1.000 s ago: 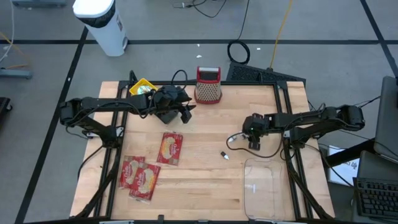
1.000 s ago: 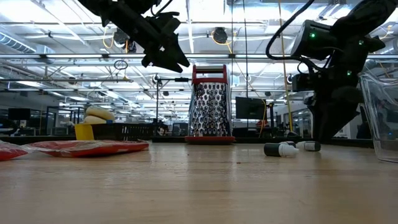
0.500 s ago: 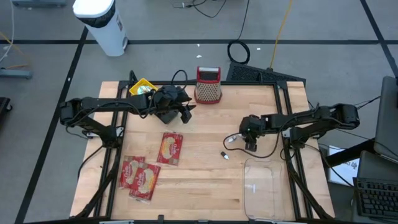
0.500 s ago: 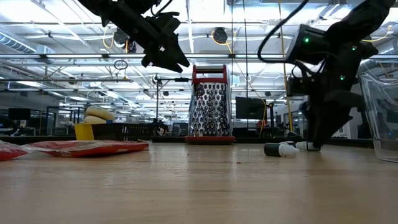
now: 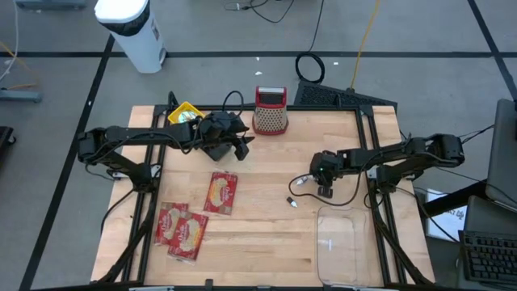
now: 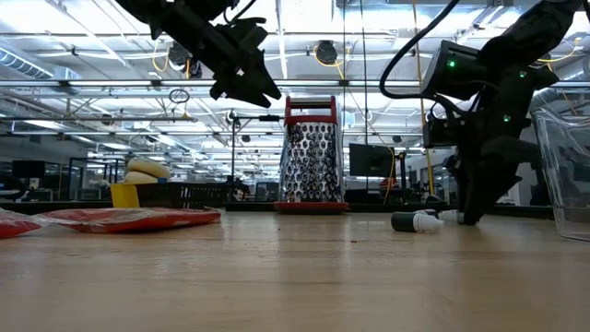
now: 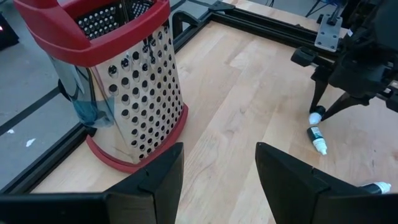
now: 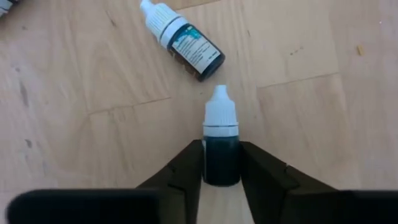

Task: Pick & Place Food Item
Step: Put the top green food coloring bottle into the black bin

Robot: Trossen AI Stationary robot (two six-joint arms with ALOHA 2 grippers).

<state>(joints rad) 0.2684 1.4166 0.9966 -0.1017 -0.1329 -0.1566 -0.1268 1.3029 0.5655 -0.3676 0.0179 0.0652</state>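
Small dark dropper bottles with white caps lie on the wooden table's right half. My right gripper [image 8: 221, 171] is down at one bottle [image 8: 221, 146], its fingers closed on the bottle's sides. A second bottle [image 8: 186, 46] lies just beyond it, and a third [image 5: 292, 202] lies nearer the front edge. My left gripper [image 5: 242, 145] hangs open above the table's far left part, next to the grater [image 7: 118, 81]. Red food packets [image 5: 220, 192] lie flat on the table's left half. My right gripper pinches the dark body [image 8: 221, 162] of the dropper bottle between its two fingers [image 8: 186, 171], near the end away from the cap. The fingers slant steeply down from the table's right side. The bottle lies on its side on the table, cap pointing away from the gripper.
A clear plastic container [image 5: 338, 242] stands at the front right, close to my right arm. The red-topped metal grater [image 5: 271, 111] stands at the far edge. A yellow holder [image 5: 186, 113] sits at the far left. Two more red packets [image 5: 182, 230] lie at the front left.
My right gripper has sunk to the table and shifted a little toward the table's left edge, coming down at the dropper bottles. The bottles lie where they were. My left arm has kept still.
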